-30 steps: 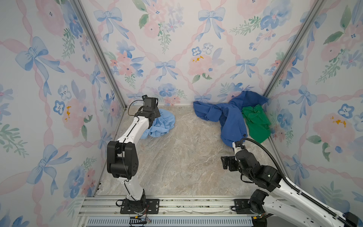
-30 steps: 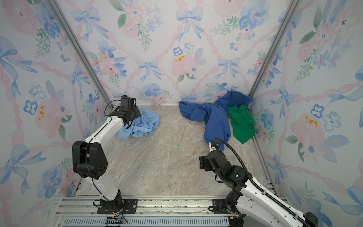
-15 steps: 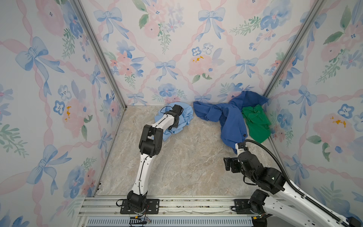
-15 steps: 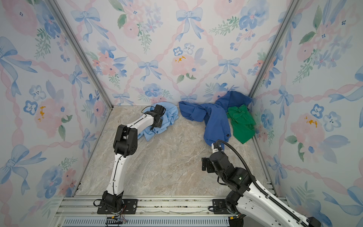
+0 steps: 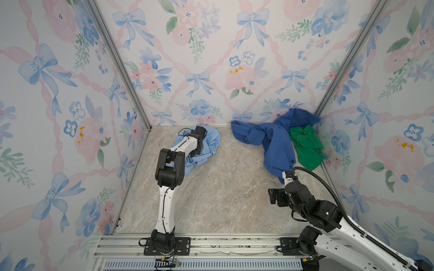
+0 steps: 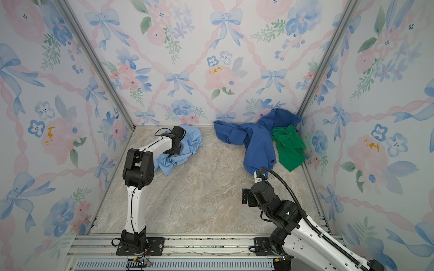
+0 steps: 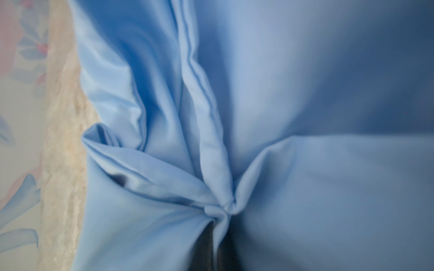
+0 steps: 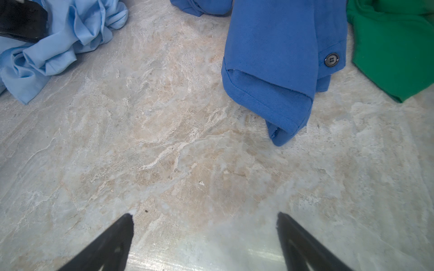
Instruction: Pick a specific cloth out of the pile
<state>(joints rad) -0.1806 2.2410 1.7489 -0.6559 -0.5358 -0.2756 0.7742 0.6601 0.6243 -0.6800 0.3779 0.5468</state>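
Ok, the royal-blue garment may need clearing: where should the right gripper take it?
Probably by the hemmed end of the royal-blue garment, nearest the open right gripper. It lies folded thick, pointing at the gripper, clear of the green cloth; come in low from the robot's side.

Three garments on one floor (image 5: 223,199): one pale cloth (image 5: 207,145); one blue garment (image 5: 274,145); one green cloth (image 5: 305,150); the pile (image 5: 288,140) holds two of these, blue and green; the pale one lies apart, alone. One button (image 8: 331,60) shows on the blue garment; two arms, left arm (image 5: 187,144) and right arm (image 5: 303,201); two fingers (image 8: 112,244) in the right wrist view; three walls (image 5: 211,58); two posts (image 5: 117,61); two base plates (image 5: 166,244); one rail (image 5: 234,242).
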